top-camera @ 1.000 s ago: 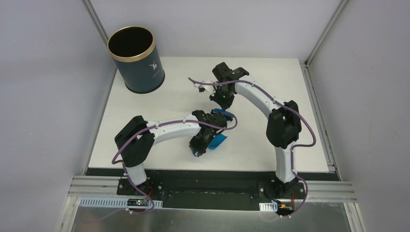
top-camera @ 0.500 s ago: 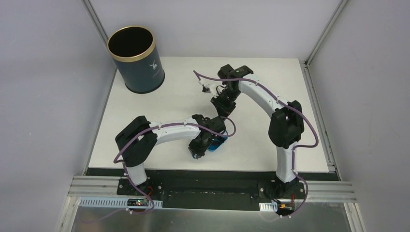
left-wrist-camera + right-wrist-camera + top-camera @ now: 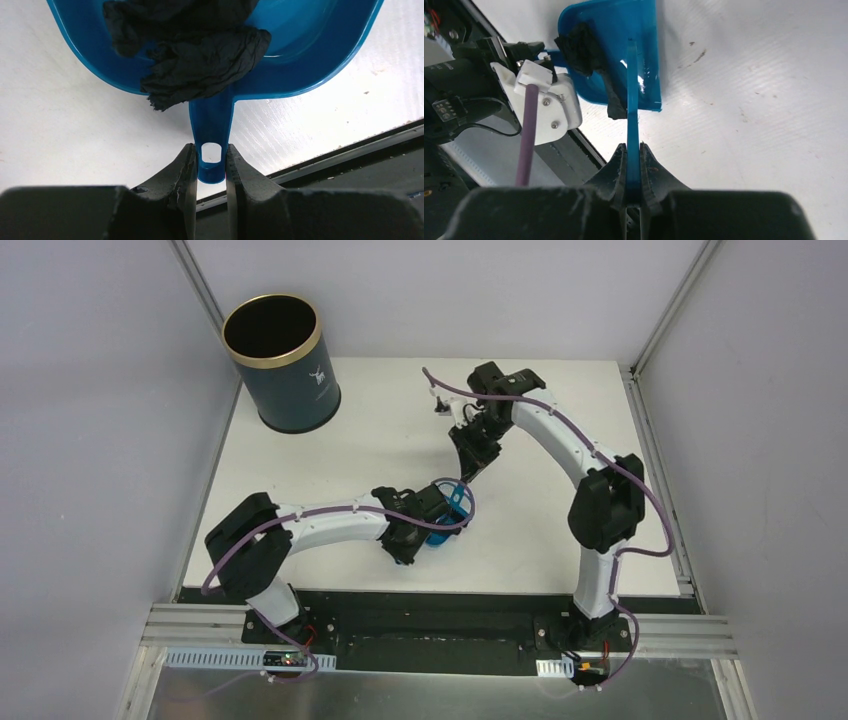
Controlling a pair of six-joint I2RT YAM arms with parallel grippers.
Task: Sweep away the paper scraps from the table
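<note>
The bin's (image 3: 288, 380) white logo (image 3: 319, 381), upper left, is unreadable. Grey walls (image 3: 90, 440) enclose the scuffed white table (image 3: 764, 165). Left fingers (image 3: 184, 172) clench the dustpan handle (image 3: 211, 120); right fingers (image 3: 616, 165), the brush handle (image 3: 632, 115).

Glossy plastic dustpan (image 3: 310, 55), matt paper scraps (image 3: 205, 65)

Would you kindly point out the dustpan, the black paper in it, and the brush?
dustpan (image 3: 315, 35): left wrist view, bare blue inner wall, right side.
black paper (image 3: 200, 65): left wrist view, middle of the crumpled wad.
brush (image 3: 632, 130): right wrist view, thin blue handle above the jaws.
</note>
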